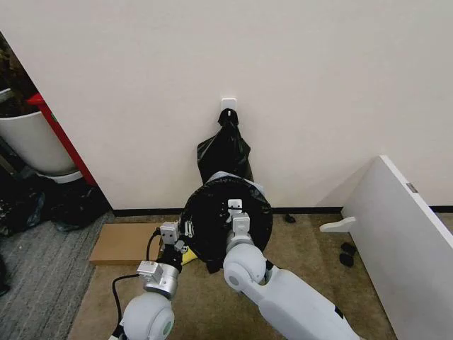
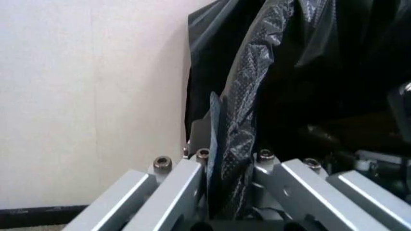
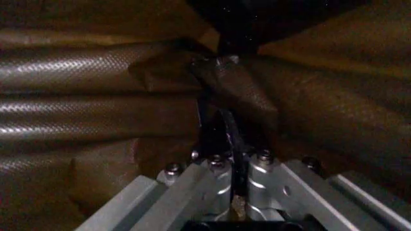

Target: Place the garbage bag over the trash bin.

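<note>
In the middle of the head view, low down, sits the trash bin [image 1: 259, 190], a round bucket by the wall. Just a thin pale edge of it peeks out at the upper right, because the garbage bag [image 1: 212, 212] is spread over its round mouth like a dark lid. The bag is thin black plastic, shiny and crinkly. The left gripper [image 1: 185, 228] is at the left edge of the bin's mouth. In the left wrist view its silver metal fingers [image 2: 183, 180] are pressed close on a fold of the bag [image 2: 241, 115], and the plastic there shows lots of tiny bumps, like little dots in rows. The right gripper [image 1: 234, 206] reaches over the middle of the mouth. In the right wrist view its fingers [image 3: 263, 175] are squeezed together on a bunched, twisted bit of the bag [image 3: 224, 77], with long shiny wrinkles of plastic all around it. Higher on the cream wall, a bundle of black bags [image 1: 225, 152] hangs from a small white hook [image 1: 228, 105], tied to a knot at the top. A flat brown cardboard piece [image 1: 124, 243] lies on the floor at the lower left. A white board [image 1: 403, 227] leans at the right side of the frame.
</note>
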You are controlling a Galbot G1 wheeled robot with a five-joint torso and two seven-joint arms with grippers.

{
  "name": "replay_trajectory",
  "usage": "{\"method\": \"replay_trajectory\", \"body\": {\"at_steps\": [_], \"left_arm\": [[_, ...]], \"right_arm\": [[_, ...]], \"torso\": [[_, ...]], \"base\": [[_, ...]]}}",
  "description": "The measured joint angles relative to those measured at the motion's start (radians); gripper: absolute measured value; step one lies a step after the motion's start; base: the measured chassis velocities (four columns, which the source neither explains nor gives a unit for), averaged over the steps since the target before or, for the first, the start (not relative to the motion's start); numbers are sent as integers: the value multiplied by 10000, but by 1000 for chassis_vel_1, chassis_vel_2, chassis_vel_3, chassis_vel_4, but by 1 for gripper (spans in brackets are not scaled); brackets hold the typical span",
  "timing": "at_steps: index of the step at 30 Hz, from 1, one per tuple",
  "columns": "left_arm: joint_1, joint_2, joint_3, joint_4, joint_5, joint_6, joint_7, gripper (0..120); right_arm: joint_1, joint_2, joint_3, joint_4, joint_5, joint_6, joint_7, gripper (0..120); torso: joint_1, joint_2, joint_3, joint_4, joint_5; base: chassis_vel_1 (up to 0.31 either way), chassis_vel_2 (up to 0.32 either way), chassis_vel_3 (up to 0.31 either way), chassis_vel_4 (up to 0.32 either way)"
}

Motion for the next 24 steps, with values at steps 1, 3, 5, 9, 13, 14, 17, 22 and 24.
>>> {"method": "replay_trajectory", "body": {"at_steps": [1,3,5,9,13,14,17,22,24], "left_arm": [[0,9,-6,0,1,0,0,0],[-1,29,-18,0,0,0,1,0],[-2,41,-23,-7,-7,0,1,0],[20,44,-24,-51,-13,-5,18,0],[54,39,-21,-71,-5,-41,66,0],[61,41,-16,-75,2,-53,85,0],[60,57,-9,-76,11,-80,113,0],[15,51,10,-26,6,-91,118,0],[-4,42,28,7,0,-93,117,0]], "right_arm": [[-26,-12,21,81,-52,186,-134,0],[-47,-50,28,256,-143,531,-430,0],[-34,-68,19,340,-179,691,-576,0],[144,12,30,198,-6,458,-355,0],[363,151,194,-81,494,-220,142,0],[443,178,254,-160,635,-366,273,0],[565,144,354,-287,684,-524,358,0],[496,47,383,-149,561,-487,273,0],[375,2,285,23,416,-348,116,0]], "torso": [[0,0,0,0,0],[0,0,0,0,0],[0,1,-1,0,0],[0,1,0,0,0],[2,1,0,0,0],[1,2,0,0,1],[2,1,0,1,0],[2,1,0,0,0],[1,2,0,-1,0]], "base": [[0,0,0,0],[0,0,0,0],[0,0,0,0],[0,0,0,0],[0,0,0,0],[0,0,0,0],[0,0,0,0],[0,0,0,0],[0,0,0,0]]}}
